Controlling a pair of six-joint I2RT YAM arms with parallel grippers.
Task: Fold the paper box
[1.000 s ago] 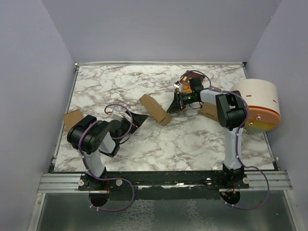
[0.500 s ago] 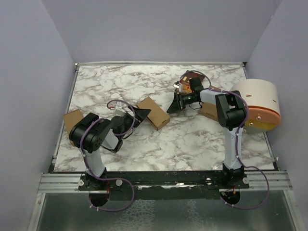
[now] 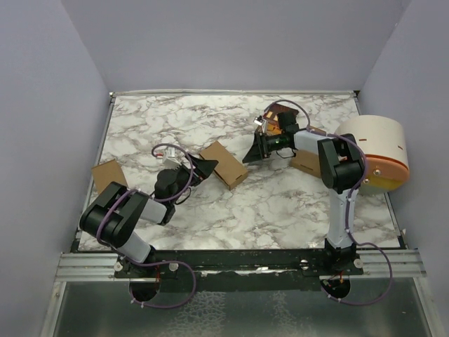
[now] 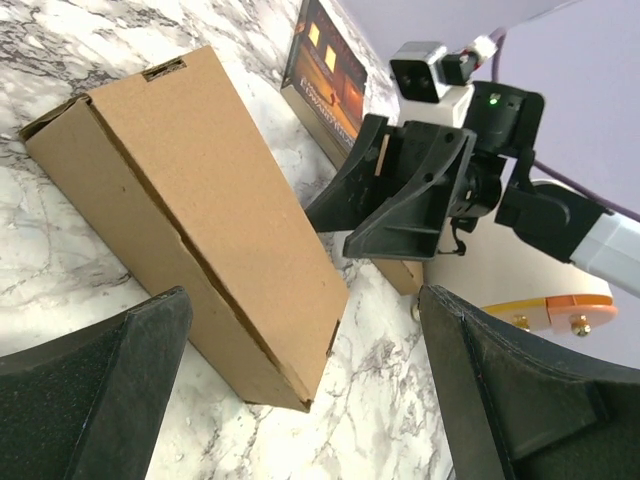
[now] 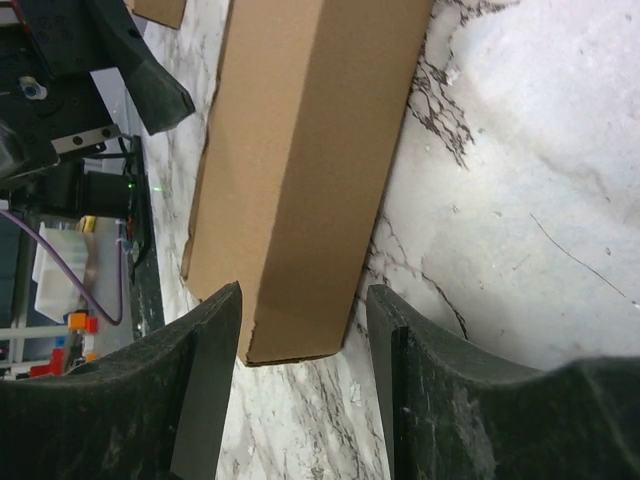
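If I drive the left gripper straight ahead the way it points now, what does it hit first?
The cardboard box: the open left gripper aims at its long side, with nothing between them in the wrist view. How near it lies is hard to judge.

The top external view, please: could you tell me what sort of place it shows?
Probably a lab robot cell: a marble-patterned table boxed in by plain walls, the left arm and right arm mounted on a metal rail, and a paper box laid out as work.

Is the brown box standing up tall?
No, the paper box lies flat on its long side on the marble table.
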